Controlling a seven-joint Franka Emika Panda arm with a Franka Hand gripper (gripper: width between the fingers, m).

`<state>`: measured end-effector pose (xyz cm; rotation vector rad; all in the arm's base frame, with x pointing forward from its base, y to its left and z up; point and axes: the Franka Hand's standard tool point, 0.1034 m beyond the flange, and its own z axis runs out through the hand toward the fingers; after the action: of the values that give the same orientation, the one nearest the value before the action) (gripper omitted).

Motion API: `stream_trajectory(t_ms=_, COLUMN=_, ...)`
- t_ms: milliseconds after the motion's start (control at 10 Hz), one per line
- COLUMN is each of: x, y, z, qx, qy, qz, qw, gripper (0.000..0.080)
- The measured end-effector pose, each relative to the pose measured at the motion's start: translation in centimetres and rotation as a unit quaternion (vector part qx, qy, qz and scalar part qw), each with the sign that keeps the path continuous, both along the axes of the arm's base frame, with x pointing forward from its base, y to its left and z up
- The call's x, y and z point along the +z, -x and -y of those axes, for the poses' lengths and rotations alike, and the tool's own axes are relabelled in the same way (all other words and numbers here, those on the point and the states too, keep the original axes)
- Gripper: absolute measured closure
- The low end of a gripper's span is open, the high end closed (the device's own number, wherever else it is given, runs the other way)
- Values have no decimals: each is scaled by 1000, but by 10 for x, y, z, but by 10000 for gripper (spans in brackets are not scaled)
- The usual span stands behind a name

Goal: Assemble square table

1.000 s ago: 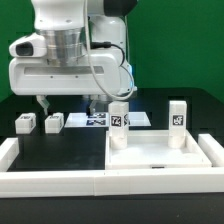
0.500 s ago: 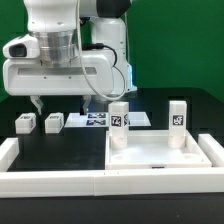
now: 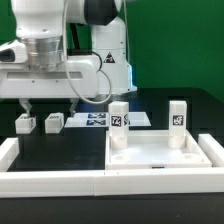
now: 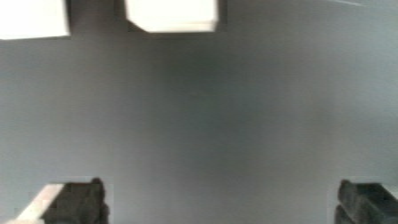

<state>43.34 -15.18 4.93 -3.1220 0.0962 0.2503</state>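
A green backdrop stood behind the black worktop on my feed. The large white square plastic tabletop, tray-like with a raised rim, lay towards the exterior view's right, set against the long white border rail. Two white tagged legs stood upright at its far corners, the left standing leg and the right standing leg. The marker board lay flat just behind the tabletop's far left corner.

Off the tabletop to the exterior view's left, two small white tagged blocks sat on the worktop: the nearer loose block and the farther loose block. The white tool hung above these two, well apart from the tabletop, its jaws spread wide and gripping nothing. On the wrist view I saw only bare worktop between the dark fingertips, with both loose blocks lying beyond them.
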Motion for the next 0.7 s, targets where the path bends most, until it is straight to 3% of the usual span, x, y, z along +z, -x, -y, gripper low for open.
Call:
stream_trajectory(t_ms=100, x=-1, y=2, z=7, qx=0, qy=-2, qz=0, qw=1000, gripper=151)
stream_trajectory(t_ms=500, x=-1, y=3, z=1, qx=8, qy=-6, qz=-12, qw=1000, gripper=151)
stream_trajectory(t_ms=700, x=-6, y=8, z=-6, qx=9, qy=-26, qz=-85, qw=996, gripper=151)
